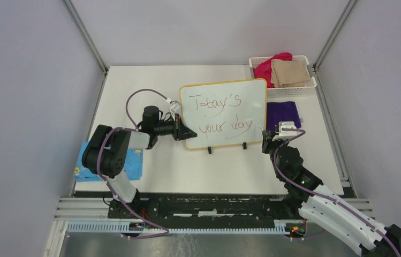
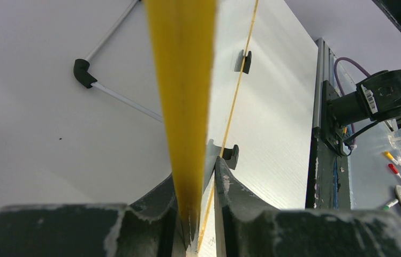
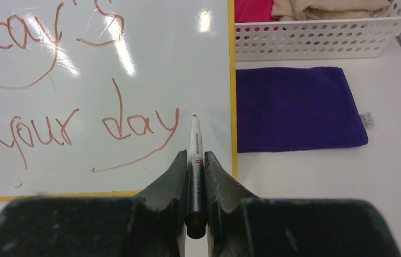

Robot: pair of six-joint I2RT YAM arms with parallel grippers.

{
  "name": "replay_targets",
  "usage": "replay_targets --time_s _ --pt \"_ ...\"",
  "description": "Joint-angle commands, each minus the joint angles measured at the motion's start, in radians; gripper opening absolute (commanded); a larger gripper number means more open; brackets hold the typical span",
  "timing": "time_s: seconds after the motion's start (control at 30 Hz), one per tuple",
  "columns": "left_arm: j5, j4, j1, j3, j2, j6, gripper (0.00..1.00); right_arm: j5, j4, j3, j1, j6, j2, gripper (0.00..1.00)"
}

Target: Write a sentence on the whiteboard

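Fingers of the right gripper (image 3: 195,159) are clamped on a marker (image 3: 195,136), its tip over the whiteboard (image 3: 150,64) just right of "day". The left gripper (image 2: 197,172) pinches the board's yellow left edge. The sentence (image 1: 220,114), in reddish-brown handwriting, reads "Totay's your day" in two lines.
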Motion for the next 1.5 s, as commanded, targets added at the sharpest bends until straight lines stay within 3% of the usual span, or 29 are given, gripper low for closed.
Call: replay_targets --time_s 0.0,0.5,1.47 --pt "-0.117 -0.176 -0.024 -0.016 0.047 0.068 0.02 0.014 0.085 -0.011 -0.010 0.050 0.018 0.00" --pt "-0.117 -0.176 -0.024 -0.014 0.050 0.067 0.02 -0.123 0.095 0.002 -0.096 0.086 0.089 0.00" --pt "-0.116 -0.176 -0.025 -0.014 0.050 0.065 0.02 -0.185 0.129 -0.034 -0.155 0.102 0.155 0.00"
